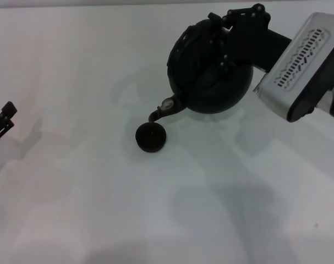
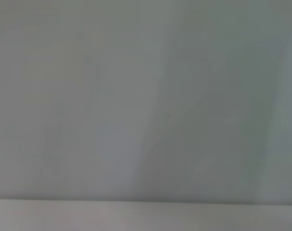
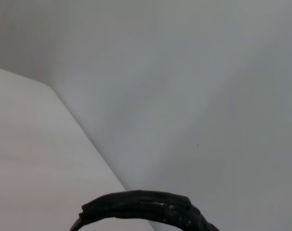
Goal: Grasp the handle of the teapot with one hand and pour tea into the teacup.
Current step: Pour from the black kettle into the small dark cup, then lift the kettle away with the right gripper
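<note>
In the head view the large round black teapot (image 1: 211,77) is tilted, its short spout (image 1: 165,107) with the pale spot pointing down toward the teacup (image 1: 151,137). The spout tip hangs just above the cup's far rim. The cup is small, dark and low, and stands on the white table. My right gripper (image 1: 219,42) reaches in from the right and is shut on the handle (image 1: 213,55) over the pot's top. The right wrist view shows only an arc of the ribbed black handle (image 3: 141,207). My left gripper (image 1: 4,118) is parked at the far left edge.
The white table (image 1: 100,209) spreads around the cup and the pot. My right arm's silver wrist housing (image 1: 301,66) hangs over the table at the right. The left wrist view shows only plain pale surface (image 2: 146,115).
</note>
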Available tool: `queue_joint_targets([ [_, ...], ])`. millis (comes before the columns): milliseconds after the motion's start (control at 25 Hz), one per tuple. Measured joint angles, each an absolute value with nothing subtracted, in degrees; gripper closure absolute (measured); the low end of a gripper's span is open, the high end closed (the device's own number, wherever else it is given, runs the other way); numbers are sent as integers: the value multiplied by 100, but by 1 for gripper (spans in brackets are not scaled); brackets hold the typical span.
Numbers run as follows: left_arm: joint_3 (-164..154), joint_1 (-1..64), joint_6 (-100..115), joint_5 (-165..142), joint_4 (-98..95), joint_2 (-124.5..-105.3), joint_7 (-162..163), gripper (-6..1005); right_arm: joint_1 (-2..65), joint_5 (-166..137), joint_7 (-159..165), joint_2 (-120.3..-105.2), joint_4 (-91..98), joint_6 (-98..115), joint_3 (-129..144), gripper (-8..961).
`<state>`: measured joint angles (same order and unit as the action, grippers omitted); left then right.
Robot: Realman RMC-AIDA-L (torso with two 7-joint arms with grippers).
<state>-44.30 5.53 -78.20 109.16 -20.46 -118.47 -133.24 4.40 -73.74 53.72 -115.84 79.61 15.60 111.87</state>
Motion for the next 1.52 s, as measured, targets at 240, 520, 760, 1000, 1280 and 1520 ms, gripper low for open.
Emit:
queue_joint_targets([
  [240, -4430, 562, -7820, 10916, -2041, -11847, -13324, 127, 447, -7374, 5299, -11584, 7961, 1496, 11223, 835],
  [520, -4430, 563, -7821, 10916, -2038, -11847, -13324, 127, 445, -7390, 5124, -11572, 7962, 1491, 11251, 837],
  [760, -4429, 582, -7818, 10916, -2038, -11847, -13319, 127, 450, -7392, 4837, -11575, 7970, 1238, 11421, 839],
  [1000, -4430, 599, -7808, 10916, -2039, -11847, -13316, 127, 456, -7391, 4699, -11575, 8001, 1078, 11522, 839],
  [1280, -4429, 598, -7760, 10916, -2039, -11847, -13315, 127, 457, -7392, 4607, -11575, 8022, 1071, 11525, 843],
  [1520, -4429, 598, -7725, 10916, -2039, -11848, -13307, 127, 450, -7392, 4545, -11586, 8038, 1071, 11532, 842],
])
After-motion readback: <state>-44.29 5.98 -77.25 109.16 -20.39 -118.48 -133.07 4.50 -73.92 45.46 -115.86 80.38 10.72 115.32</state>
